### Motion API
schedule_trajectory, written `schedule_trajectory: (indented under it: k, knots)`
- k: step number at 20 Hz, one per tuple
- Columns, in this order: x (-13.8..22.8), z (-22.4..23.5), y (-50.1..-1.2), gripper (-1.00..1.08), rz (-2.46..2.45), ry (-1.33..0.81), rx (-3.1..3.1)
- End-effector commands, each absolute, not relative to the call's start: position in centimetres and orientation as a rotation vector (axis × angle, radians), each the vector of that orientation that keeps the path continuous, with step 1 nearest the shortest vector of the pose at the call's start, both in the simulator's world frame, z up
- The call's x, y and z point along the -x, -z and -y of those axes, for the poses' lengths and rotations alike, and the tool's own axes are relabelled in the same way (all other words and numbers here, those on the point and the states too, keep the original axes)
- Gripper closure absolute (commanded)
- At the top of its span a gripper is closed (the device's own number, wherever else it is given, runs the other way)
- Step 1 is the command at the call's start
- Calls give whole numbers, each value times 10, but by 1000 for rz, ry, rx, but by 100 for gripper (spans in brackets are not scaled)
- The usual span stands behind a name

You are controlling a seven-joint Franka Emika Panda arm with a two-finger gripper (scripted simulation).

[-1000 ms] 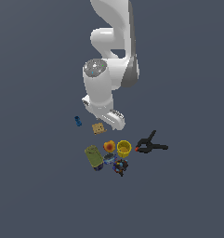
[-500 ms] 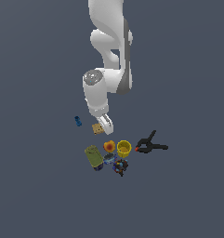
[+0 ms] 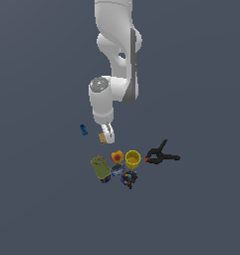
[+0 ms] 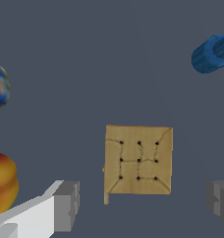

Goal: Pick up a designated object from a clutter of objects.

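tan dotted cube (image 4: 138, 160) below the spread fingers of the claw (image 4: 143, 200), not gripped.
the cube lies on the table (image 3: 42, 199), with the orange fruit (image 3: 117, 157) and yellow cup (image 3: 133, 159) near it; the small blue piece (image 3: 83, 130) is on its other side.

Cube (image 4: 138, 160) below open jaws; fruit (image 3: 117, 156) beside cup (image 3: 133, 159).
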State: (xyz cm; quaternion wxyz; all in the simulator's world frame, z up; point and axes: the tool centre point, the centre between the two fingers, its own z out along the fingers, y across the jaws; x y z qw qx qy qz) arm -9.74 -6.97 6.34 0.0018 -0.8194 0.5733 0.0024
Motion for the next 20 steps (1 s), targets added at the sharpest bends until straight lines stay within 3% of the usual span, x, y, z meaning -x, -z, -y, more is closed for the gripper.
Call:
schedule_trajectory:
  k: [1,20]
  knots:
    - [100,72,-61,-92,-1827,-1,2555]
    - [101,72,-17,-92,-1832,-2,2552]
